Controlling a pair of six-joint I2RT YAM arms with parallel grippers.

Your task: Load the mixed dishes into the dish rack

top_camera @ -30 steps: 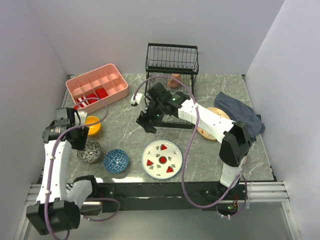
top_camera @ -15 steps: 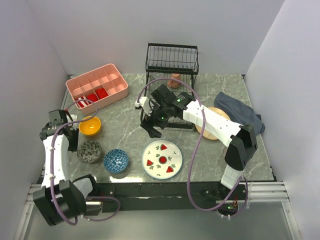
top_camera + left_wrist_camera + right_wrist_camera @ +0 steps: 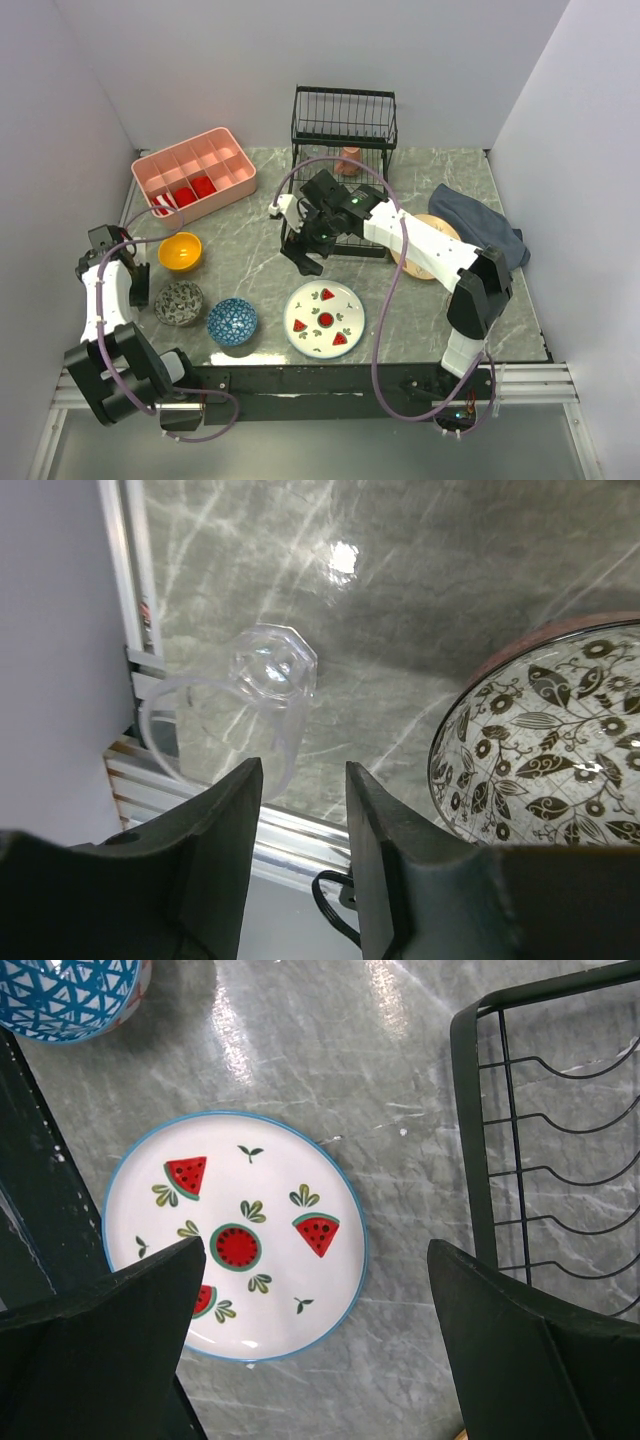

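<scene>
The left gripper point(image 3: 303, 772) stands part-open at the near left edge of the table point(image 3: 250, 250), nothing between its fingers; the clear glass point(image 3: 245, 695) stands upright just beyond them, with the grey patterned bowl point(image 3: 540, 740) to its right; the right gripper point(image 3: 315, 1260) hangs spread wide and empty above the watermelon plate point(image 3: 235, 1230), beside the dish rack point(image 3: 480, 1110); the orange bowl point(image 3: 180, 250) and blue bowl point(image 3: 232, 321) sit left of that plate; the terracotta cup point(image 3: 350, 160) shows within the rack's far part.
</scene>
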